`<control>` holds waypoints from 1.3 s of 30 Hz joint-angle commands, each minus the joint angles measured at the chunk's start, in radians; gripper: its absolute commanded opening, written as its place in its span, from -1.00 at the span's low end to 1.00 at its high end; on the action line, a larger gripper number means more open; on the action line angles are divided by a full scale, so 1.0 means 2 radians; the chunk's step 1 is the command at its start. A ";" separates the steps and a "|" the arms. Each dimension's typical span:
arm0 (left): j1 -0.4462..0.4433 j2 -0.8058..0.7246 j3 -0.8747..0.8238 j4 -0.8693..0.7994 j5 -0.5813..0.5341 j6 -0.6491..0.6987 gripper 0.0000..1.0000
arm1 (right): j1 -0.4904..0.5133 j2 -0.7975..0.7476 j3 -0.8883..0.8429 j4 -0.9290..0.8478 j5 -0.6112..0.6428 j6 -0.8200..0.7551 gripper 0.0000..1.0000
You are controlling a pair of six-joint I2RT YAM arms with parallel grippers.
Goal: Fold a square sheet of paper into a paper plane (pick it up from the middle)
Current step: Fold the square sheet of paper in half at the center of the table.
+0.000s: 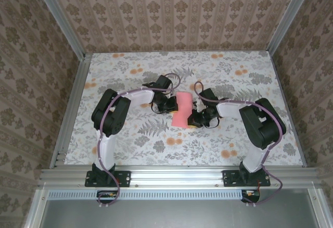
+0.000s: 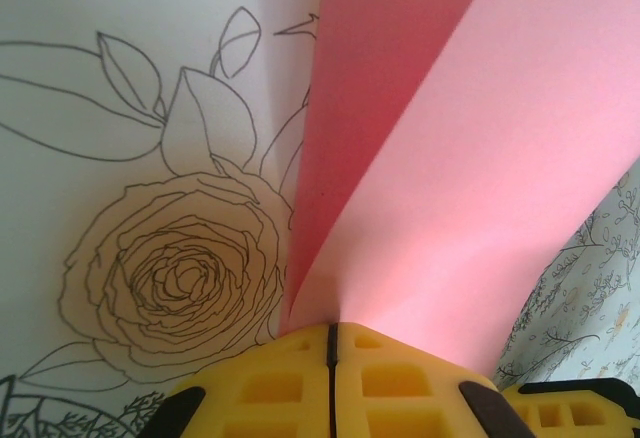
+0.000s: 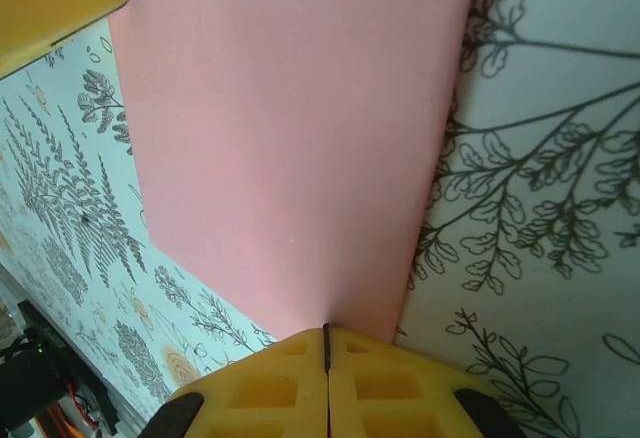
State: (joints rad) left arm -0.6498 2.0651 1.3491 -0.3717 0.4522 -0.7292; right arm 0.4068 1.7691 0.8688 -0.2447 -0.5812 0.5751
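The square sheet of paper (image 1: 182, 109) is being pinched at opposite edges by the left end effector (image 2: 330, 336) and the right end effector (image 3: 325, 340); open surface (image 1: 130, 144) is being left all around it.

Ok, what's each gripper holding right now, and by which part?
Both pinch the square sheet of paper, now folded into a strip: left gripper on its left long edge, right gripper on its right long edge.

Likely a robotics lab booth: aluminium frame (image 1: 177, 175), wallpapered panels (image 1: 177, 9) around a floral-print table (image 1: 156, 147).
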 commanded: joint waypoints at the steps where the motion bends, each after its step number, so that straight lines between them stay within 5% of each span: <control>1: -0.006 0.032 -0.006 -0.038 -0.035 0.003 -0.85 | 0.002 -0.010 0.004 -0.027 0.013 -0.006 -0.84; 7: -0.006 0.033 -0.004 -0.039 -0.033 0.004 -0.85 | -0.017 -0.052 0.040 0.006 0.044 0.012 -0.74; 24: -0.006 0.034 -0.004 -0.043 -0.029 0.007 -0.85 | -0.044 0.100 0.130 0.074 0.072 0.030 -0.79; 39: -0.006 0.030 -0.012 -0.043 -0.031 0.006 -0.87 | -0.059 0.104 0.148 0.105 0.042 0.055 -0.79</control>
State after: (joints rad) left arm -0.6537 2.0663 1.3521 -0.3714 0.4488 -0.7288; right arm 0.3012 1.9724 1.1221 -0.0593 -0.4858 0.6659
